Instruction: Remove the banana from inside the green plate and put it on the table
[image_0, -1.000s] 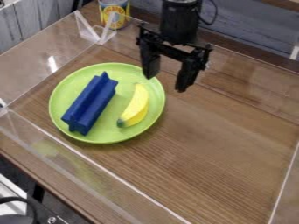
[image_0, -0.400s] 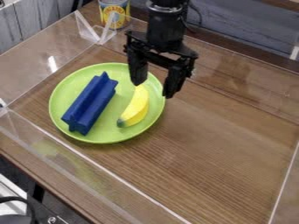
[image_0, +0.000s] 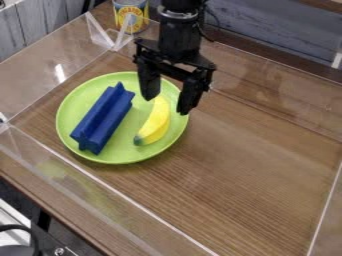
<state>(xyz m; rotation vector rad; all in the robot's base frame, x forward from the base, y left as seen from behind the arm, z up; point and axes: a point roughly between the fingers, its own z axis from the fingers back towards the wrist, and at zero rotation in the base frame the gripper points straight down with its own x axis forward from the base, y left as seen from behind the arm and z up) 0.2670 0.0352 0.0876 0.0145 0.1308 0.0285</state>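
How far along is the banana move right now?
Done: nothing is moved yet; the banana lies in the green plate beside the blue block. In hand: the gripper hangs open over the banana's upper end, gripping nothing. Left: close on the banana, lift it, and set it on the table.

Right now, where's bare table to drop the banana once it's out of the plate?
Widest bare patch: the wood table right of the green plate, out to the clear wall, and the strip in front of the plate. Crowded: the plate itself, holding the banana and a blue ridged block, with the open gripper over its far rim.
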